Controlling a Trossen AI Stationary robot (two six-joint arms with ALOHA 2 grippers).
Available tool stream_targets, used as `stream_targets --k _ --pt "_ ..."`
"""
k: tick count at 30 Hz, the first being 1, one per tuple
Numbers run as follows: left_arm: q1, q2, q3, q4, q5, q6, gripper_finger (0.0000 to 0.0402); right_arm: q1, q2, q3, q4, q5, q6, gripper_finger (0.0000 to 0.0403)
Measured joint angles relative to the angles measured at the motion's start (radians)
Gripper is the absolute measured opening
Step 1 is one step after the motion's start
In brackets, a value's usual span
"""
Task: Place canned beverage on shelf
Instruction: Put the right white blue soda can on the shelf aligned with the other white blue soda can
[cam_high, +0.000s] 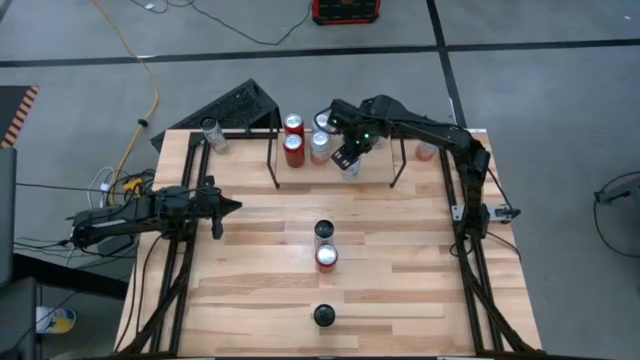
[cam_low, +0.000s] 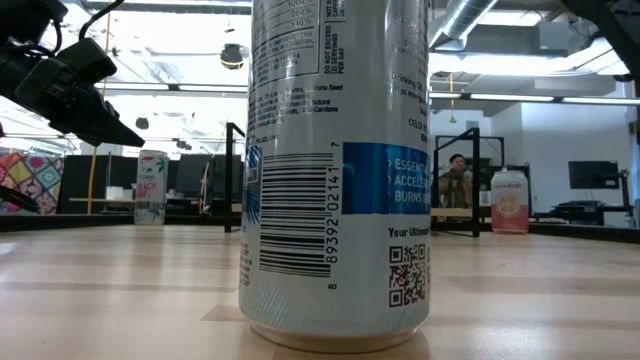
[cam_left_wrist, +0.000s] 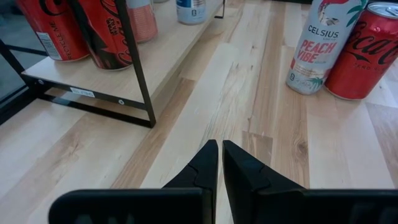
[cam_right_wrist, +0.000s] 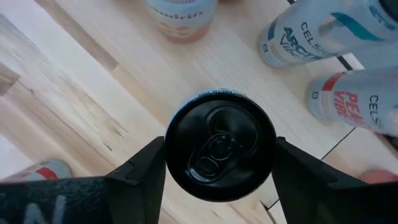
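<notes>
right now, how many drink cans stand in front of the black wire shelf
3, in a row down the wooden table: white can, red can beside it, black-topped can nearest the front edge. None seem hidden.
</notes>
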Motion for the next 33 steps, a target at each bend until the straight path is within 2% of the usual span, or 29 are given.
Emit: stream_targets --k 17,24,33 --pt "0.000 0.000 0.000 0.000 0.000 0.000 0.0011 -0.107 0.000 0.000 0.039 0.000 -0.234 0.0234" --pt "0.000 0.000 0.000 0.000 0.000 0.000 0.0011 -0.119 0.000 0.000 0.082 -0.050 -0.279 0.0234" --pt "0.000 0.000 0.000 0.000 0.000 0.000 0.0011 -0.124 0.000 0.000 0.085 -0.056 -0.282 0.0234"
